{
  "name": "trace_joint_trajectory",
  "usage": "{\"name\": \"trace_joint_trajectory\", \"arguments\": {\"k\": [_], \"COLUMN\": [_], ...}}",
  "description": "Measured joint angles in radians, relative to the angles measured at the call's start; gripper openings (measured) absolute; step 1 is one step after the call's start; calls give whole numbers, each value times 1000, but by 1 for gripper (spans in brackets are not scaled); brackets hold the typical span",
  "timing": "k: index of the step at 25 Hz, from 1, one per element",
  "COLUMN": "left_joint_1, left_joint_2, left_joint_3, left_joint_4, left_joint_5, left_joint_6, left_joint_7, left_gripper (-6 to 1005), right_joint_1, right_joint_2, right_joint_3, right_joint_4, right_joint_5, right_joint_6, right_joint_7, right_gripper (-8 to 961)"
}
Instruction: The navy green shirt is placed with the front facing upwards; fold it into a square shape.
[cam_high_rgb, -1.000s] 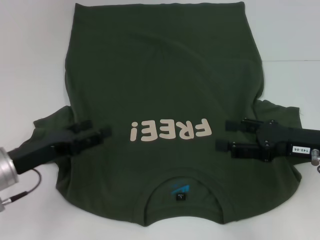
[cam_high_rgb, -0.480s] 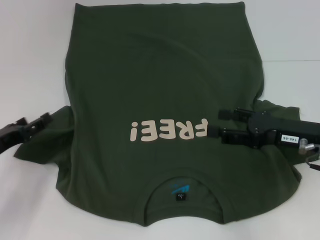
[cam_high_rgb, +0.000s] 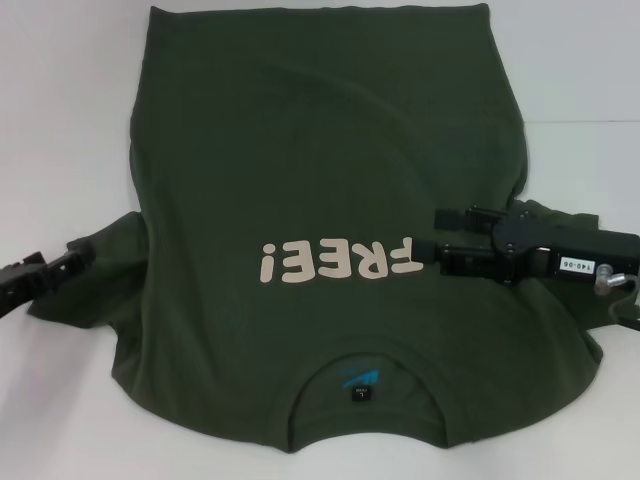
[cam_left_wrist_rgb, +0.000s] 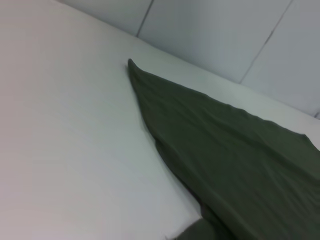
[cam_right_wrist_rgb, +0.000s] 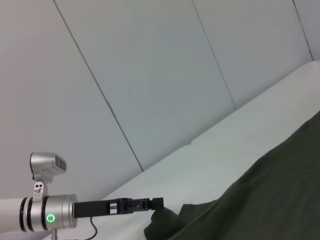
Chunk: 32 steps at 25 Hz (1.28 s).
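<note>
Across most of the white table (cam_high_rgb: 60, 120) I see the navy green shirt (cam_high_rgb: 320, 180) spread flat, front up. Its hem lies toward the far edge and its collar toward the near edge, so the cream FREE! lettering (cam_high_rgb: 335, 262) reads upside down from the head camera. A blue neck label (cam_high_rgb: 360, 380) shows inside the collar. Both sleeves stick out sideways, rumpled.

Right gripper (cam_high_rgb: 440, 235) sits over the shirt's right chest, just beside the end of the lettering. Its two black fingers (cam_high_rgb: 462, 215) point toward the shirt's middle with a clear gap between them, holding nothing. The arm behind it covers part of the right sleeve.

Left gripper (cam_high_rgb: 75, 262) is at the table's left edge, its tip at the outer end of the left sleeve. It is parted and grips no cloth. The right wrist camera shows the same gripper (cam_right_wrist_rgb: 142, 204) far off, its tip meeting a raised bit of sleeve.

Left wrist camera shows only a shirt edge on bare table, with a grey panelled wall (cam_left_wrist_rgb: 225, 35) behind the table.
</note>
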<state>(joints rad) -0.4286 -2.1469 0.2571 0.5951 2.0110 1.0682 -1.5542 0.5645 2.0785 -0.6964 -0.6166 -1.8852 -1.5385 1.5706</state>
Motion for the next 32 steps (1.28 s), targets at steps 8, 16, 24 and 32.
{"name": "trace_joint_trajectory", "arguments": {"k": [8,16,24,32], "left_joint_1": [5,2,-3,-3], "left_joint_2": [-5,-5,-2,-2], "left_joint_3": [52,54,53,57], "left_joint_4": [1,4,6,8], "left_joint_5": [6,6,6,8], "left_joint_6": [6,-21,-32,-33], "left_joint_7": [-9,-11,-26,-26], "left_gripper": [810,787,722,385], "right_joint_1": [3,3,3,-1], "right_joint_2": [-4,-5,-5,-4], "right_joint_3": [0,4,8,13], "right_joint_4": [-2,-3,-2,-2], "right_joint_5": [1,3,3,3], "right_joint_6": [2,2,2,1], "right_joint_7": [0,0,-3,-6], "right_gripper": [893,890,886,883]}}
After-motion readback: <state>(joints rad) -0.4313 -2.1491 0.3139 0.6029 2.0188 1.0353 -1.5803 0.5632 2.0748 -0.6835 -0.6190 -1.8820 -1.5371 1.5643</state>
